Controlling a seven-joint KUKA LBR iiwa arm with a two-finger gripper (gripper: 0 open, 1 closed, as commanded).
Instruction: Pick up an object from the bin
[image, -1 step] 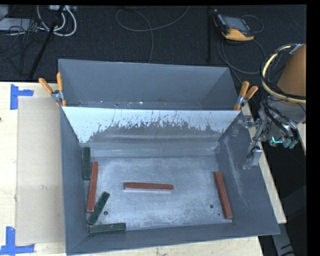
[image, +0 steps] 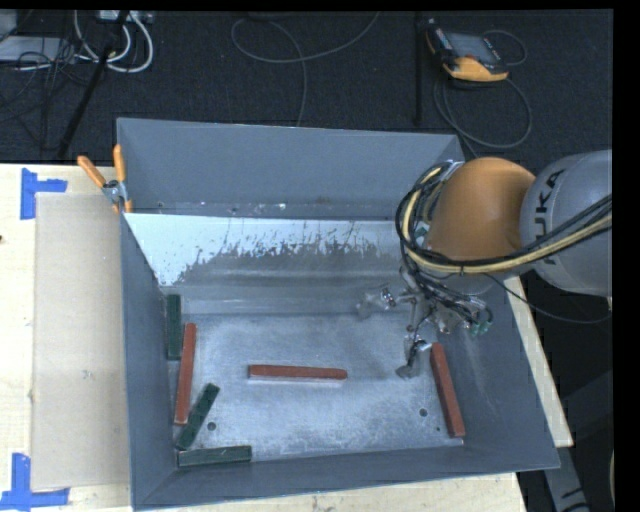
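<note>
My claw (image: 413, 352) hangs low just beside the upper end of a flat reddish-brown stick (image: 447, 390), which lies along the foot of the right wall of the grey metal bin (image: 330, 420). I can't tell whether the claw is open or closed. My worry is that the thin, hard slat sits flush on smooth metal, so the claw may scrape the sloping wall or skid it away.

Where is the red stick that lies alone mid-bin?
In the camera view the red stick lies flat near the middle of the bin floor, left of the hand, which hangs by a second red stick at the right wall.
</note>
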